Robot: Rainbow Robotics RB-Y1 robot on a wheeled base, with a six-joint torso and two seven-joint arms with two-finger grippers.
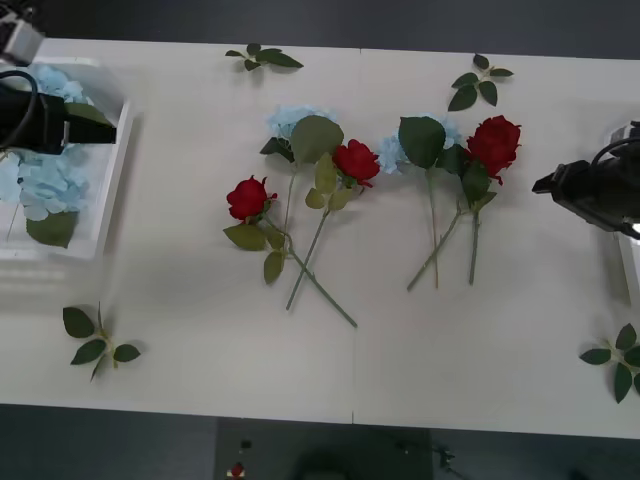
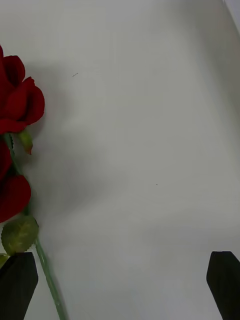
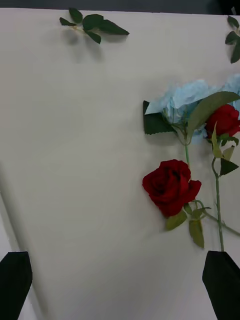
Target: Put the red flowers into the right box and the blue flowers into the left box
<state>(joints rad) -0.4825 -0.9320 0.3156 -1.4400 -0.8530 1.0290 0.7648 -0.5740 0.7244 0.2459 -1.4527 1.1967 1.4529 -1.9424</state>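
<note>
Four red flowers (image 1: 248, 198) (image 1: 356, 160) (image 1: 494, 143) lie mid-table with two blue flowers (image 1: 290, 122) (image 1: 392, 152) among them. The left box (image 1: 112, 170) at the left edge holds more blue flowers (image 1: 45, 180). My left gripper (image 1: 95, 131) hovers over that box's inner side, open and holding nothing; its wrist view shows a red rose (image 3: 171, 186) and a blue cluster (image 3: 182, 100) farther off. Just right of the rightmost rose, my right gripper (image 1: 545, 185) is open and empty (image 2: 120, 287), with red blooms (image 2: 20, 100) beside one finger (image 2: 17, 280). A sliver of the right box (image 1: 632, 270) shows at the right edge.
Loose leaf sprigs lie at the table's far edge (image 1: 262, 57) (image 1: 478, 82), at the near left (image 1: 98, 340) and near right (image 1: 618, 360). The rose stems (image 1: 320, 285) cross each other toward the near side. Bare white table lies between the flowers and both boxes.
</note>
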